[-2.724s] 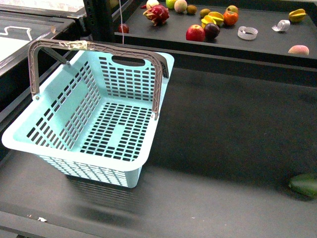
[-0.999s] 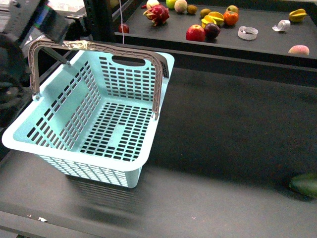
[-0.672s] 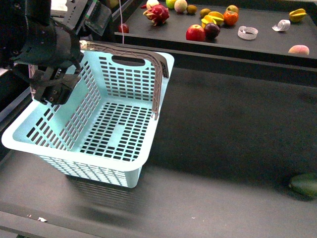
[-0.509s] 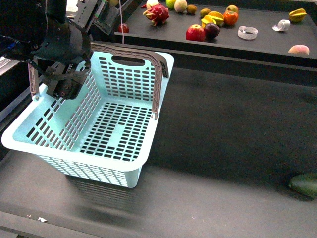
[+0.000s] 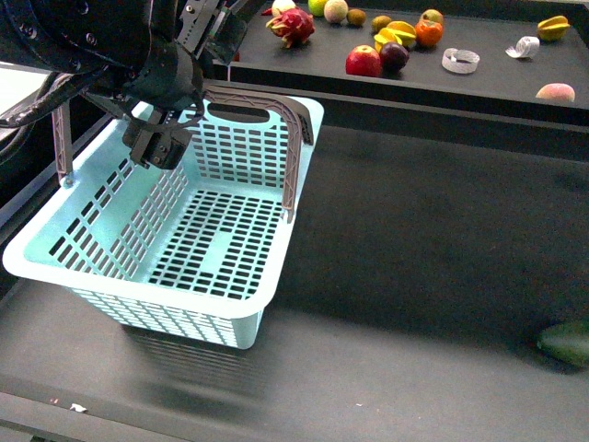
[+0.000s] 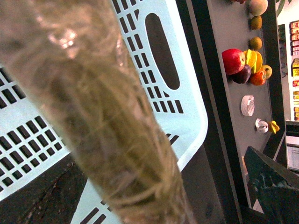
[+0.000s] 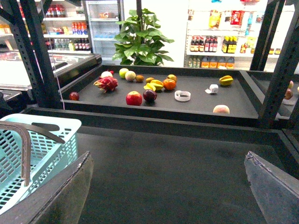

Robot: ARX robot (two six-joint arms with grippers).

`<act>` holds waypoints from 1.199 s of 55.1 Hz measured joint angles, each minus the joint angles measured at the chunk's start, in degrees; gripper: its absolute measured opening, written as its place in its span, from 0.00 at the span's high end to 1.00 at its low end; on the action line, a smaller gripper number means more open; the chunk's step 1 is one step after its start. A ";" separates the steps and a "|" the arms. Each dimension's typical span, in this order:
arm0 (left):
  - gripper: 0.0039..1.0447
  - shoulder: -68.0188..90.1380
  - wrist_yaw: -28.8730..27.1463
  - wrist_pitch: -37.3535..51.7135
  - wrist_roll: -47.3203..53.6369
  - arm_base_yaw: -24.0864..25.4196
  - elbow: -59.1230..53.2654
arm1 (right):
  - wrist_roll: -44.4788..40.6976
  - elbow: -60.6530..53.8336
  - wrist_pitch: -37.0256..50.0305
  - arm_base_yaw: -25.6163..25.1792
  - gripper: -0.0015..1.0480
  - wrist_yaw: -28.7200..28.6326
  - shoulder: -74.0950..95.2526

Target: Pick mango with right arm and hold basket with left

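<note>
Left gripper point(image 5: 158, 154) now above basket point(image 5: 244, 152)

I'm seeing a dragon fruit point(image 5: 291, 26) sitting far left on the far shelf point(image 5: 479, 85). A red apple point(image 5: 363, 62) is sitting just beside a dark plum point(image 5: 394, 57), with a white tape roll point(image 5: 460, 61) further right and a peach point(image 5: 555, 92) far right. A dark green fruit point(image 5: 564, 343) is lying near right.

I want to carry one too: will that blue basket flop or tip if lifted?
Probably stiff: the basket keeps its slotted plastic walls upright unsupported. Likely light: it is empty and full of holes. Lifted by one handle, it might tilt.
</note>
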 joint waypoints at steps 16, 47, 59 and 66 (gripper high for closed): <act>0.55 1.95 1.40 -0.28 1.36 1.20 2.97 | 0.00 0.00 0.00 0.00 0.08 0.00 0.00; 0.95 -6.25 2.40 3.17 11.39 0.02 -6.47 | 0.00 0.00 0.00 0.00 0.08 0.00 0.00; 0.95 -12.85 1.92 5.35 19.56 -2.21 -13.11 | 0.00 0.00 0.00 0.00 0.08 0.00 0.00; 0.95 -17.81 2.47 10.73 25.49 -4.66 -19.21 | 0.00 0.00 0.00 0.00 0.08 0.00 0.00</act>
